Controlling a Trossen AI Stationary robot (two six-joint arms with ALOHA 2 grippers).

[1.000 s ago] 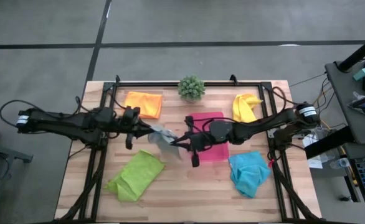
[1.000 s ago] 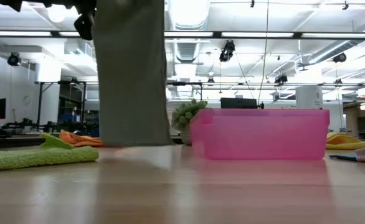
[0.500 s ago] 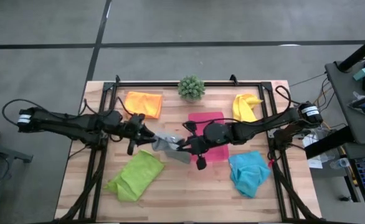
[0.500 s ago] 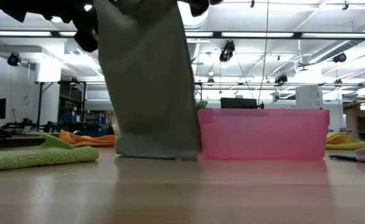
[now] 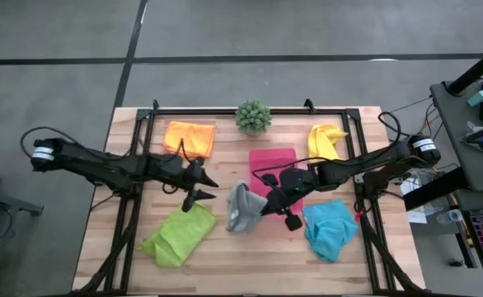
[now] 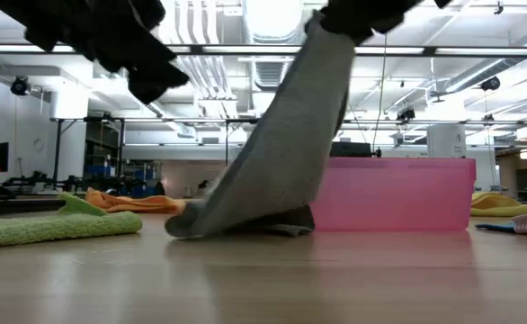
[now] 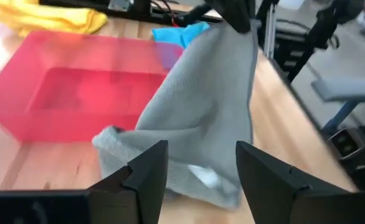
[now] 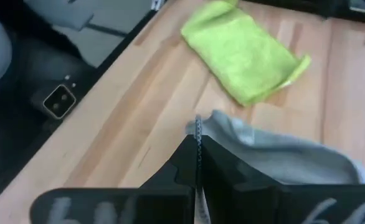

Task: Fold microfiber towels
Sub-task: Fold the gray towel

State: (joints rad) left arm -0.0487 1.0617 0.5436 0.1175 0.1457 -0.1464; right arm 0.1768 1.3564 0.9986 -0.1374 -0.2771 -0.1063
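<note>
Mid-table, the right tool (image 5: 265, 208) pinches the grey towel's (image 5: 241, 206) edge — left tool (image 5: 205, 188) released, just beside.

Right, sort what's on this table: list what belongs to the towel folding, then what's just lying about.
Part of the job:
grey towel, one corner pinched in the shut right gripper, the rest slumped on the table
lime green towel
orange towel
yellow towel
turquoise towel
left gripper, open, empty

Just lying about:
pink tray
potted plant
</note>
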